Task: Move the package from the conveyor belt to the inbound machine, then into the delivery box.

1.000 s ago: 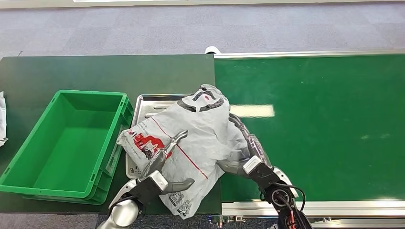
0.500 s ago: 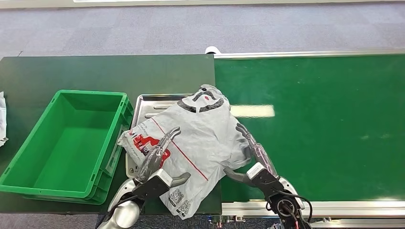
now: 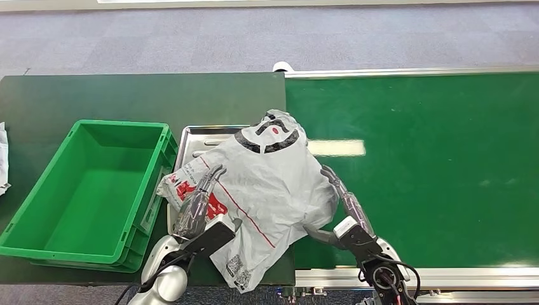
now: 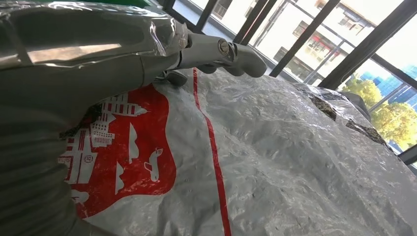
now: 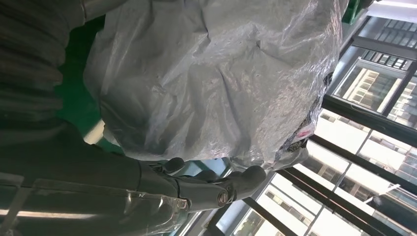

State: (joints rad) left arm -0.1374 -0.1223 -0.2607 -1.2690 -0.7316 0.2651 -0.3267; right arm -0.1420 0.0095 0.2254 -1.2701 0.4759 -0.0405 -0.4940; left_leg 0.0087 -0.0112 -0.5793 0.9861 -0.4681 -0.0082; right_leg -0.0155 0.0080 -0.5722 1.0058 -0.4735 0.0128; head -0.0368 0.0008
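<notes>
Package (image 3: 267, 190): grey plastic mailer with red print and a black marking at the far end, lying mostly over the metal tray (image 3: 191, 136), right edge spilling onto the conveyor belt (image 3: 432, 159), near corner hanging past the worktop (image 3: 127, 95) front edge. Covers most of the tray; only the far-left rim and a strip of the tray floor visible. Contents of the bag not discernible. Small printed codes near the front corner too small to read.

Left hand (image 3: 198, 206) lying flat on top of the package's red print, fingers extended and close together, pointing away from the robot; fingers (image 4: 236, 54) out straight above the bag surface in the left wrist view. Palm hidden, so contact underneath unclear; no pinch or wrap seen.

Right hand (image 3: 346, 210) against the package's right edge over the belt, fingers stretched along the side of the bag. In the right wrist view fingers sit along the bulging plastic, fingertips in plain sight. Cannot tell whether anything is actually gripped.

Green crate (image 3: 95, 190) left of the tray on the worktop, touching or nearly touching the tray's edge, interior bare. White item (image 3: 3, 159) at far left, cut off by the frame edge, unidentifiable.
</notes>
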